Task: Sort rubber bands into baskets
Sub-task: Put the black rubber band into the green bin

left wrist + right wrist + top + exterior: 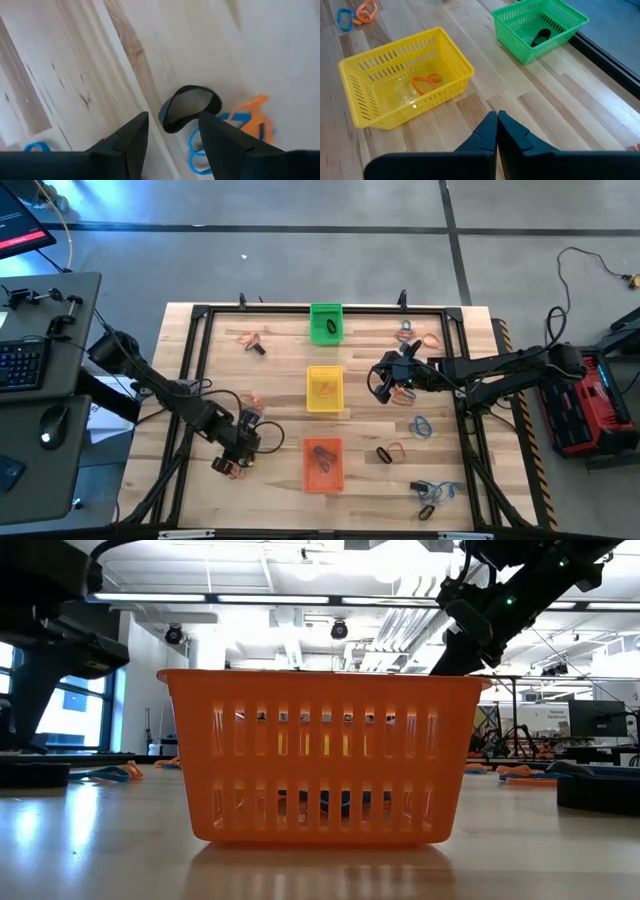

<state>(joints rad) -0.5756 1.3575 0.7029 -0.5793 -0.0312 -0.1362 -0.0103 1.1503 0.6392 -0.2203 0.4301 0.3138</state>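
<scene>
Three baskets stand in a row down the table's middle: green [325,323] at the far side, yellow [324,388] in the middle, orange [322,464] nearest. My left gripper [232,464] is open near the table's left front, its fingers [135,137] standing on either side of a black rubber band [190,106] that lies on the wood beside blue [199,150] and orange [256,116] bands. My right gripper [496,131] is shut and empty, just right of the yellow basket [405,75], which holds an orange band [424,82]. The green basket [540,25] holds a black band [541,36].
Loose bands lie at the far left [250,341], far right [416,333], right of centre [422,425], near the orange basket [390,452] and at the front right [436,492]. A black frame rail [190,380] runs around the table. The orange basket [320,755] fills the low view.
</scene>
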